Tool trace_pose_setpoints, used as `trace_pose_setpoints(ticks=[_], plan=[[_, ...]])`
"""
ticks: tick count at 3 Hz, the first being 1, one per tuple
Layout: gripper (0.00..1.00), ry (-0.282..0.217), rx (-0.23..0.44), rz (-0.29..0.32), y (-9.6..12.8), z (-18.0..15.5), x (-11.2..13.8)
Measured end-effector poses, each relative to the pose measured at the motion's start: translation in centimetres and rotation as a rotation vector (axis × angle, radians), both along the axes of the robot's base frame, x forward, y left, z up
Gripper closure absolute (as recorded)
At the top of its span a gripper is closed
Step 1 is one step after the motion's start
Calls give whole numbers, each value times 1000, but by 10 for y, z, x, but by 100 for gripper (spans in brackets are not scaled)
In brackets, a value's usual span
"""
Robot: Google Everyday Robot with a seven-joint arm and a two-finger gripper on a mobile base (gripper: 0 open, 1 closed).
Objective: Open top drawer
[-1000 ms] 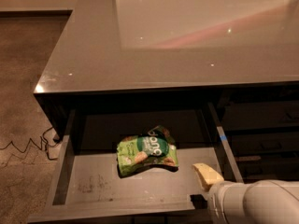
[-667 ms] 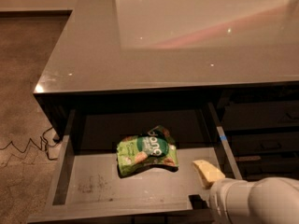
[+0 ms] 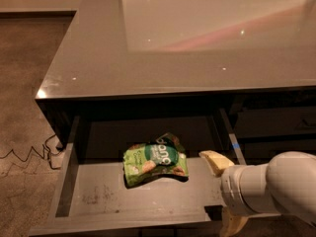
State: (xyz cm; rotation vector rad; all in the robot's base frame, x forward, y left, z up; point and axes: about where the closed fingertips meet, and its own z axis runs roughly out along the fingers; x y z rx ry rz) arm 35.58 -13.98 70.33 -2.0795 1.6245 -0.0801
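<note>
Clearly top drawer [image 3: 98, 196] stands open, hand [image 3: 219, 194] at its front-right edge

top drawer [image 3: 123, 201] dark grey, scuffed floor | snack bag [image 3: 155, 163] green | tool [image 3: 219, 191] cream, drawer's right

Wide dark grey top drawer [image 3: 103, 197] stands pulled out toward me, scuffed grey floor exposed; gripper [image 3: 221, 191] at its near-right corner.

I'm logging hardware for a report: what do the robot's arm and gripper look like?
The arm is a rounded white casing with a ringed wrist seam. The gripper, at the right front of the top drawer, is pale yellowish-tan. No cables or markings show.
</note>
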Motion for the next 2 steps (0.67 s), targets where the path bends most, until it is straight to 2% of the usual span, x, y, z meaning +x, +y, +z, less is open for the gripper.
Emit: trace_pose_setpoints(ticks=[1, 2], plan=[[0, -3, 6, 0, 1, 1, 2], [0, -41, 5, 31, 15, 22, 21]])
